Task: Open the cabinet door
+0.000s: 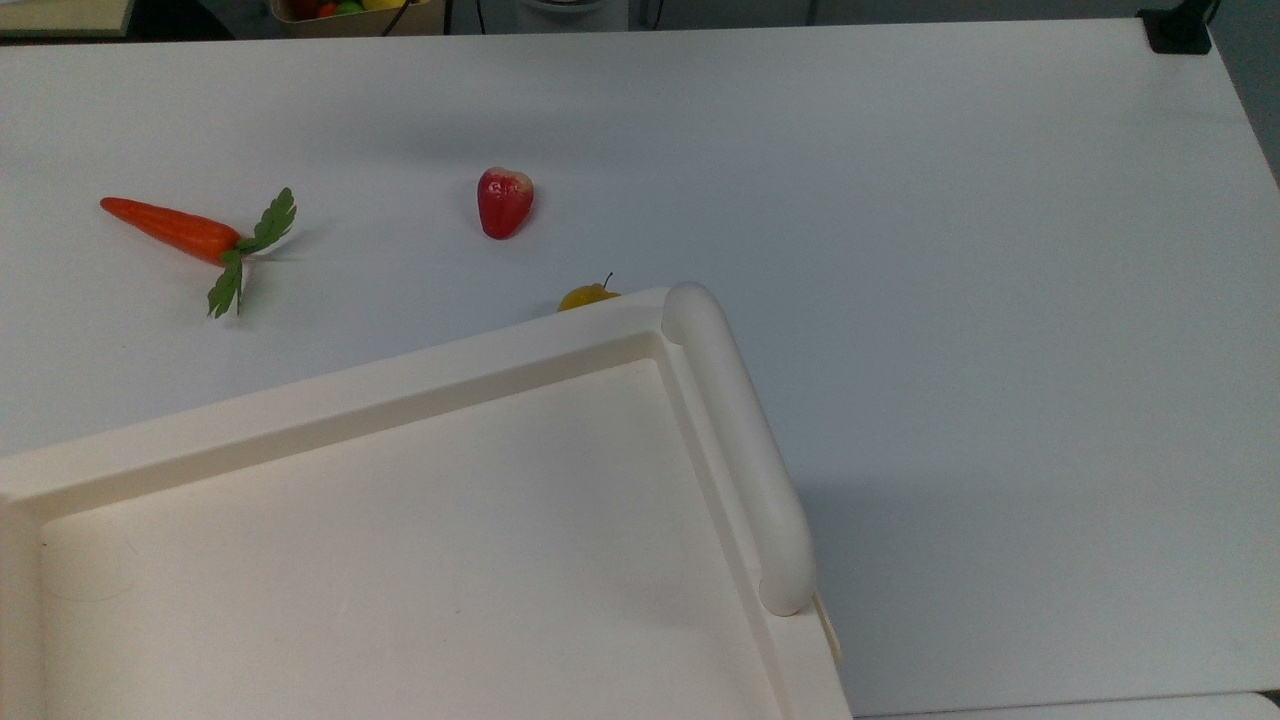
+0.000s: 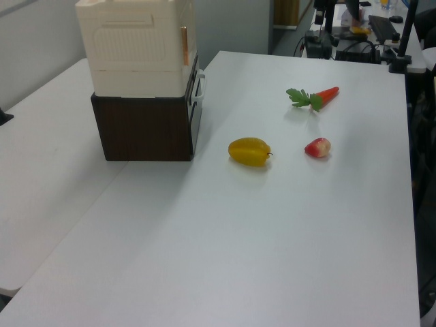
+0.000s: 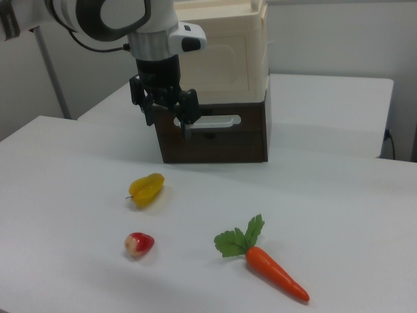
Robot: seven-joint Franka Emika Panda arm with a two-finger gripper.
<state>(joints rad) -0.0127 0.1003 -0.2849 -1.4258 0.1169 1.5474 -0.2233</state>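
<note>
The cabinet is a cream unit (image 3: 221, 59) stacked on a dark brown base (image 3: 215, 143). Its cabinet door (image 3: 225, 62) is the dark brown front panel of the base, lying flush and shut in the right view. In the left view the door (image 2: 190, 41) is seen edge-on at the base's right side. My gripper (image 3: 167, 119) hangs open in front of the cabinet's lower left corner in the right view. Its right finger (image 3: 186, 124) is next to the left end of the white handle (image 3: 212, 121) on the brown base. Nothing sits between the fingers.
A yellow fruit (image 3: 146, 189), a red fruit (image 3: 139, 243) and a carrot (image 3: 273, 275) lie on the white table (image 3: 339, 208) in front of the cabinet. The top view looks down on the unit's recessed top (image 1: 400, 560) and its rounded bar (image 1: 740, 450).
</note>
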